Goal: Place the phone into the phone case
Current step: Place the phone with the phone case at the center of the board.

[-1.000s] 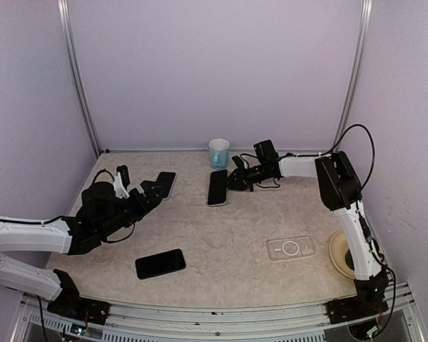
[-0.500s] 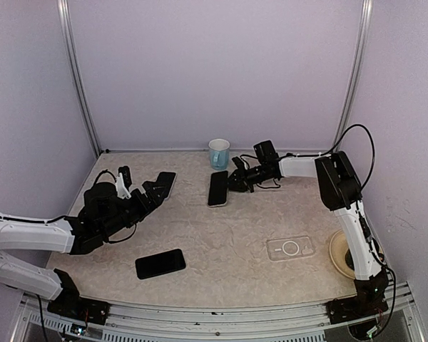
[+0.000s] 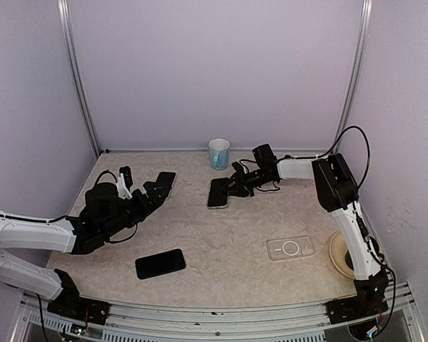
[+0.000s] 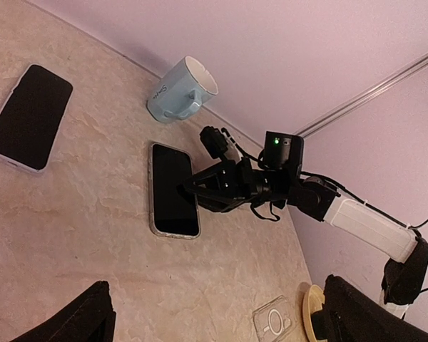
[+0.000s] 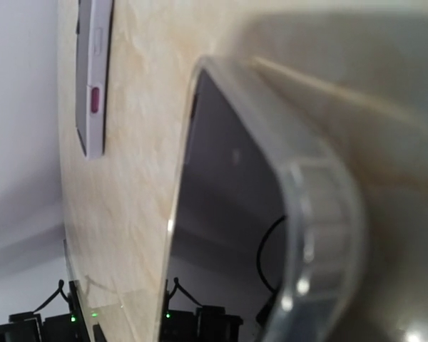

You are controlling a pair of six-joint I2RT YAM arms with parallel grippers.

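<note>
A phone with a pale rim (image 3: 217,193) lies at the middle back of the table; it also shows in the left wrist view (image 4: 172,191). My right gripper (image 3: 232,187) is low at its right edge, fingers spread over that edge, and the right wrist view is filled by that rim (image 5: 310,214). The clear phone case (image 3: 290,248) lies empty at the front right, also seen in the left wrist view (image 4: 274,324). My left gripper (image 3: 143,184) hovers open and empty at the left, beside a second phone (image 3: 166,184). A third, black phone (image 3: 160,263) lies at the front.
A light blue mug (image 3: 219,153) stands at the back, just behind the right gripper. A round wooden plate (image 3: 339,253) sits at the right edge by the right arm's base. The second phone (image 4: 30,117) is white-rimmed, with a pink side button (image 5: 94,100).
My right gripper has moved down and begun to open at the middle phone, and that phone has shifted slightly toward the front. The left arm has barely moved.
</note>
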